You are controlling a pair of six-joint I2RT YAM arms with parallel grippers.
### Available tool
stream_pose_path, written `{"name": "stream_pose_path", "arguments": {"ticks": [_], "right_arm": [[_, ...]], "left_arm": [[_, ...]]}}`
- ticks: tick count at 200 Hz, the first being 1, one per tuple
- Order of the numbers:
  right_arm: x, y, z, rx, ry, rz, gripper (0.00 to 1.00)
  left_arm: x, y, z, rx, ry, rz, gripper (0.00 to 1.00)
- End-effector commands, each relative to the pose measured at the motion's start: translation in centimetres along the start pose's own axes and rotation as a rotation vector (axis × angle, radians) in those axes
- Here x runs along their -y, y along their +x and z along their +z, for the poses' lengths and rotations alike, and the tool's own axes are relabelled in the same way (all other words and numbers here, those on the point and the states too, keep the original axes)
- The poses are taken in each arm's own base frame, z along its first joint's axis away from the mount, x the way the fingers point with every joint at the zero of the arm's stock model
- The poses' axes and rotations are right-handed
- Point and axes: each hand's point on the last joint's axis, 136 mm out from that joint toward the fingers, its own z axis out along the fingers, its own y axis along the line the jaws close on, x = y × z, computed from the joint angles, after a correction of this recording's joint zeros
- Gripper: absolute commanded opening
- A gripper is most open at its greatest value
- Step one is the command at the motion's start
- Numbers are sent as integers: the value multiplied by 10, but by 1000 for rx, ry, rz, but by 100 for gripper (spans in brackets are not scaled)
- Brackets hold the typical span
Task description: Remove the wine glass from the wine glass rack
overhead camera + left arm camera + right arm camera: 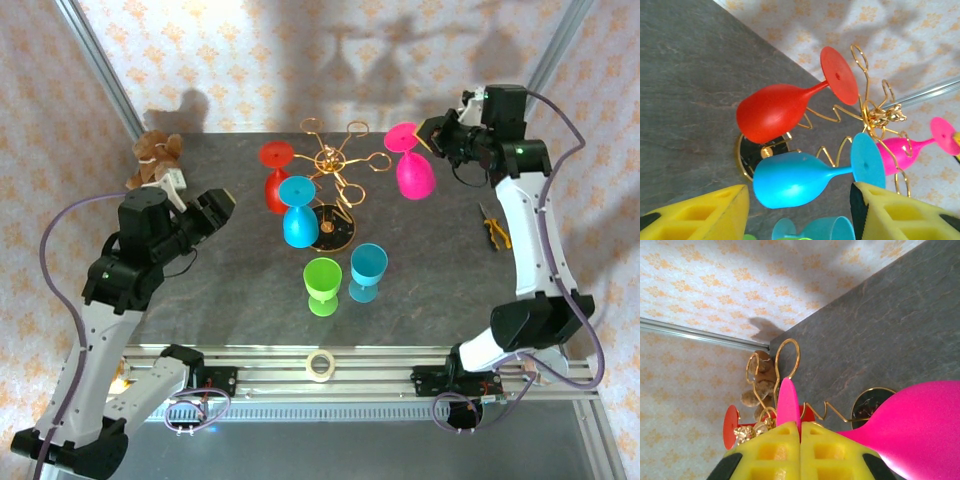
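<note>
Grey stone-look bench (230, 295) carries the gold wire wine glass rack (335, 165). Free of its arm on our right side the pink wine glass (414, 175) hangs by its foot, just past the arm's end. We judge it light, stiff plastic, smooth enough to slip, and best taken at the stem or foot. The right claw (800, 429) is together, seemingly pinched on the thin foot's edge, though the seam hides the contact. The left claw (220, 205) stands apart, holding nothing.
</note>
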Motion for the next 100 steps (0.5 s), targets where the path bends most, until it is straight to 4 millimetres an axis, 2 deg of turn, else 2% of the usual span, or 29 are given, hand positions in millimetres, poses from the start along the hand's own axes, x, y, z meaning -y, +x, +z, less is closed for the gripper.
{"name": "stream_pose_path", "arguments": {"ticks": [1, 24, 50, 70, 100], "right_arm": [[-15, 3, -39, 64, 26, -101, 0], [-24, 16, -63, 68, 22, -134, 0], [-41, 40, -93, 43, -17, -167, 0], [-51, 66, -112, 6, -35, -217, 0], [-68, 114, -123, -122, -88, -277, 0]], "left_arm": [[-14, -1, -17, 13, -89, 56, 56], [-23, 6, -20, -23, -135, 50, 56], [-39, 16, -27, -36, -182, 37, 57], [-49, 24, -34, -34, -201, 33, 58], [-60, 36, -43, -58, -228, 22, 58]]}}
